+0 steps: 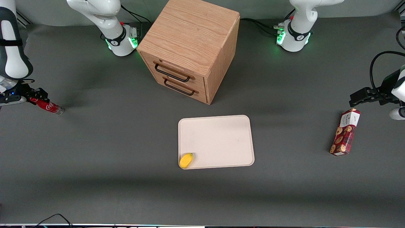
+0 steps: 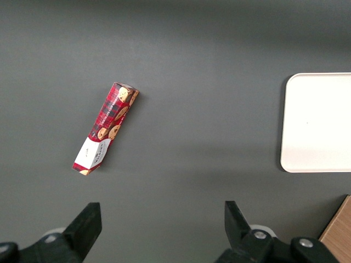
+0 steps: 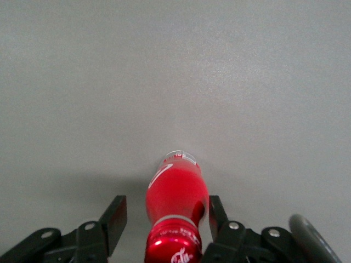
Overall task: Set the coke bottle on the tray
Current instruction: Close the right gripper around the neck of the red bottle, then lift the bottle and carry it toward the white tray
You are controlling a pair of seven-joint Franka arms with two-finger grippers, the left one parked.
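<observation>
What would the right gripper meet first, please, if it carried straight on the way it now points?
The coke bottle: it already lies between the open fingers of the gripper, cap toward the wrist. One finger looks close to touching it, though depth is unclear. Past it, only bare table.

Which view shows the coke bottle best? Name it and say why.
The right wrist view: the coke bottle shows close up in its lower middle, cap and logo clear, between the open fingers of the gripper. The front view shows the bottle small, tilted, at the working arm's end of the table, far from the tray. The left wrist view misses it.
</observation>
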